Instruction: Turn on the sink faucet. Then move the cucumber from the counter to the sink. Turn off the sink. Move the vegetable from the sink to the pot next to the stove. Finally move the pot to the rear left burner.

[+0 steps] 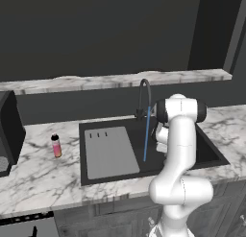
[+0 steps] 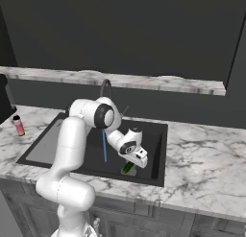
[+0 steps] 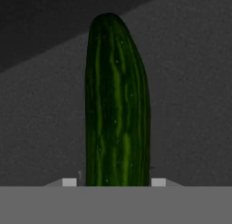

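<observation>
Pincer (image 2: pixel 130 170) low inside sink (image 2: pixel 154 149), right half. Cucumber (image 3: pixel 117 105) between its tips (image 3: pixel 69 182), over basin floor; whether gripped or just let go, cannot tell. Blue stream runs from faucet (image 1: pixel 144 94). Pink bottle (image 1: pixel 56 146) on counter (image 1: pixel 43 176), left of sink.

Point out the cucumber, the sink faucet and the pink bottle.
cucumber (image 3: pixel 117 105), hand view, middle of its green body
sink faucet (image 1: pixel 145 87), left base view, arched spout
pink bottle (image 1: pixel 56 147), left base view, its pink body
</observation>
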Robot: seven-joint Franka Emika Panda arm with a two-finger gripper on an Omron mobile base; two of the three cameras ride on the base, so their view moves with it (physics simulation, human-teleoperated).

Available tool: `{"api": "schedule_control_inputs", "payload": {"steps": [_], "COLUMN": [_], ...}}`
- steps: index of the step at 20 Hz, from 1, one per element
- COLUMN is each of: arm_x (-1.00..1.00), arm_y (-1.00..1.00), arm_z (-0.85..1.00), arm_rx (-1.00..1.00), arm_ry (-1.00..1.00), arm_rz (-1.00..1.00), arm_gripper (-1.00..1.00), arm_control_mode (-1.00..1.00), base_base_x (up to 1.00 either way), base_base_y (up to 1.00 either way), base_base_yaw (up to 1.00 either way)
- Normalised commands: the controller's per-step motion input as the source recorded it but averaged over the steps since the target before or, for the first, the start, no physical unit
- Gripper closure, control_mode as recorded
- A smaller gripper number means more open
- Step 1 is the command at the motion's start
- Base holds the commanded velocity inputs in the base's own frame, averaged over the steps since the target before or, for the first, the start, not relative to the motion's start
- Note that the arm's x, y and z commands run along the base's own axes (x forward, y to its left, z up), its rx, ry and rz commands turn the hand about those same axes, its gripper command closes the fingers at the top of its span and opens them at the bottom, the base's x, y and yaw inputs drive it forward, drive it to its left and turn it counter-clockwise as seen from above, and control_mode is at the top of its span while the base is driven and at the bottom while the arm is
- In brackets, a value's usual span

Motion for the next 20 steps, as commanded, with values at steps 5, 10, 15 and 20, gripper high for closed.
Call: {"api": "schedule_control_inputs", "payload": {"steps": [5,10,15,20], "arm_x": [0.0,-0.09,-0.26,-0.25], "arm_y": [0.0,-0.01,-0.03,-0.01], "arm_z": [-0.03,0.24,0.57,0.72], "arm_rx": [0.0,0.0,0.0,0.0], "arm_ry": [0.0,-0.01,-0.03,-0.02], "arm_rz": [0.0,0.0,-0.01,0.0], "arm_gripper": [-1.0,-1.0,-1.0,-1.0], "arm_control_mode": [-1.0,-1.0,-1.0,-1.0], "base_base_x": [0.0,0.0,0.0,0.0], "base_base_y": [0.0,0.0,0.0,0.0], "base_base_yaw": [0.0,0.0,0.0,0.0]}}
